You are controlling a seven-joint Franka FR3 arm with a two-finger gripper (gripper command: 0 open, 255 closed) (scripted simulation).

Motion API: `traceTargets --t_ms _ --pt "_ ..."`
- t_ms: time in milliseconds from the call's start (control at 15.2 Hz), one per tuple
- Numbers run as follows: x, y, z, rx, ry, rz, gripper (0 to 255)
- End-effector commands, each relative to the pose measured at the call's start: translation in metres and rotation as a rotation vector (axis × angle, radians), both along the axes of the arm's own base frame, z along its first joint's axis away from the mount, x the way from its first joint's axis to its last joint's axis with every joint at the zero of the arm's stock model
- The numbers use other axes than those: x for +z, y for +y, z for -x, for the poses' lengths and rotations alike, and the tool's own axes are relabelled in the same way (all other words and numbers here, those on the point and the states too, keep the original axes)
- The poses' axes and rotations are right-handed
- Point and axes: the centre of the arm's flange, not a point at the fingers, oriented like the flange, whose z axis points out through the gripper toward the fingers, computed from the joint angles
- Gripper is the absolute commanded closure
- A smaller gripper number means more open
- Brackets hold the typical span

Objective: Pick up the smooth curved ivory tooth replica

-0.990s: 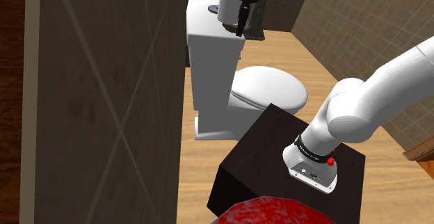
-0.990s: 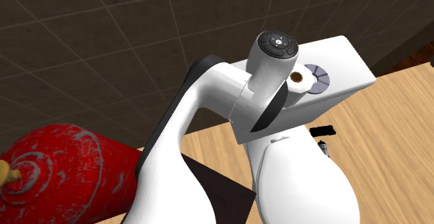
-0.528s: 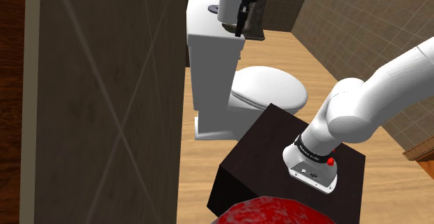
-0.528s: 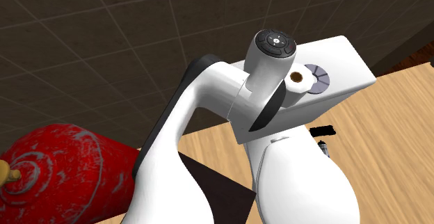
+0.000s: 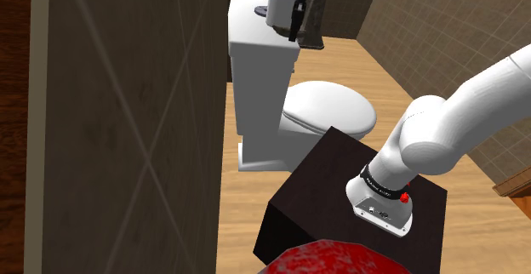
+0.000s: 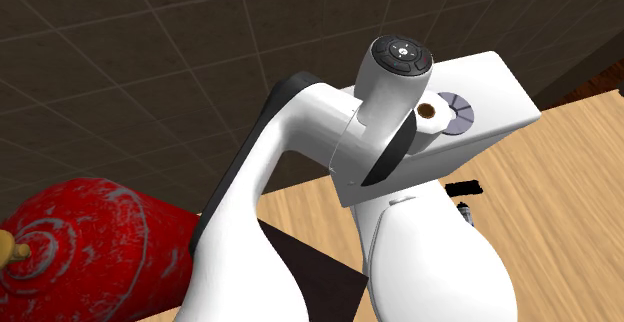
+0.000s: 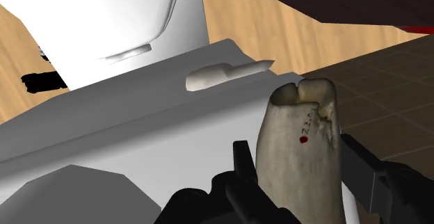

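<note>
Two things, left to right: a white flat toilet tank lid (image 7: 139, 111), then the smooth, curved cream tooth replica (image 7: 299, 160) near its edge, black pincer (image 7: 295, 147) clamped on both sides. Grasp looks done imo, so next is a clean straight lift. Tiny dark scribbles beside its red dot, unreadable.

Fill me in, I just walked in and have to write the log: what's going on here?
The white Franka arm reaches over the toilet tank, and its end effector is shut on the ivory-coloured tooth replica, clasped between both fingers. A toilet paper roll stands on the tank next to it. Whether the tooth is clear of the tank cannot be told.
</note>
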Motion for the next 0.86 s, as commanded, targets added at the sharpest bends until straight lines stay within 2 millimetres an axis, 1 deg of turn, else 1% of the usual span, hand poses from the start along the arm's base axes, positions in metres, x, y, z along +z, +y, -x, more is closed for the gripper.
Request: traceTargets --t_ms 0,660,792 --pt "0.010 -0.001 0.000 0.000 0.001 0.000 255" --pt "0.063 -0.001 0.000 0.000 0.001 0.000 255" --pt "0.064 -0.001 0.000 0.000 0.001 0.000 255"
